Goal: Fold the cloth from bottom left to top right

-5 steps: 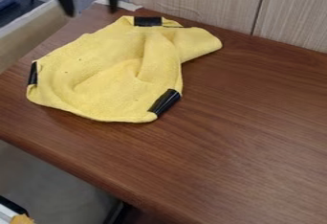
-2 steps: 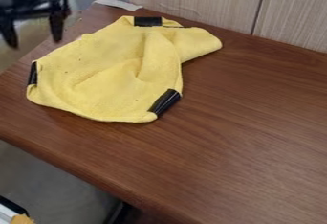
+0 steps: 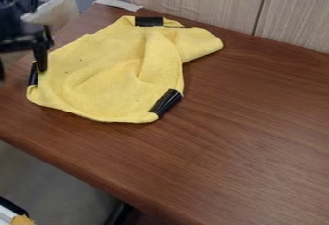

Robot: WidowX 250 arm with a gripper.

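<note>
At the left edge of the camera view is the black gripper (image 3: 20,72), open, with one finger over the cloth's left corner and the other at the frame's edge. Nothing is between its fingers. The yellow cloth (image 3: 109,70) lies rumpled on the upper left of the table, with black tape at its left corner, its top and its lower right corner. A fold runs down its right half, and a flap sticks out to the upper right. Whether the finger touches the cloth I cannot tell.
The brown wooden table (image 3: 250,132) extends right and forward of the cloth. A panelled wall (image 3: 193,0) borders its back edge, where a whitish strip (image 3: 119,4) lies. The table's front edge runs diagonally at lower left.
The gripper has moved from the top left, leftward and down to the cloth's left corner, staying open. The cloth has kept its place and shape.
</note>
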